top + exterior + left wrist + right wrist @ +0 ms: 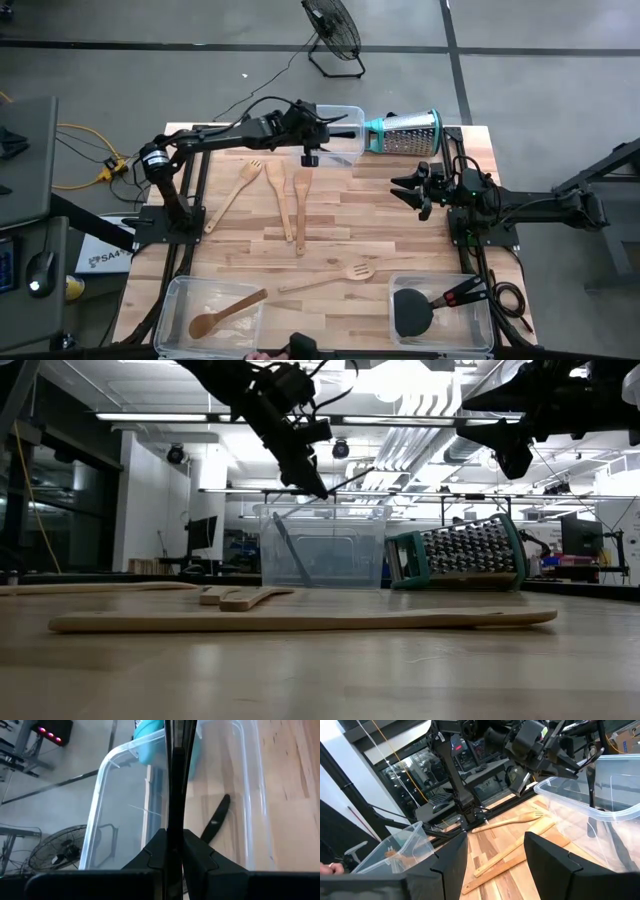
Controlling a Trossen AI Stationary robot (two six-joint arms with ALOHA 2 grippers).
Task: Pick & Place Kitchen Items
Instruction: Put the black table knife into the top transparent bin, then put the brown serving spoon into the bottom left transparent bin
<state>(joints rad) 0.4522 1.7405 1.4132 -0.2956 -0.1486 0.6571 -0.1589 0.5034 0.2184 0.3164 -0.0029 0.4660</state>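
Two arms are in view, and only the left one is at work: the left end effector (311, 146) is raised over the clear bin (350, 112) at the far edge of the counter (330, 255), its fingers (200, 854) clamped tight on a thin black tool (173, 780) that slants, nearly level, above the bin. A second thin black tool (216, 818) already lies slanted on that bin's floor. The right end effector (412, 190) waits near the right edge of the counter with its fingers part open and holding nothing.

On the bare counter remain a wooden slotted fork (234, 190), two wooden spatulas (279, 192) beside it, and a slotted wooden spoon (330, 277) nearer the front. A wooden spoon (226, 310) sits in the front left bin (176, 302), and a black spatula with red-black handle (432, 305) in the front right bin (485, 318). The steel cone grater (405, 132) lies on its side just beside the far bin.

The main risk, as I judge it, is the release: the tool is long and is held near the bin's wall, so if let go from this height it could tip against the rim and flip out, or stand leaning and snag the fingers as they rise. Lowering too far could instead jam the tip on the tool below.
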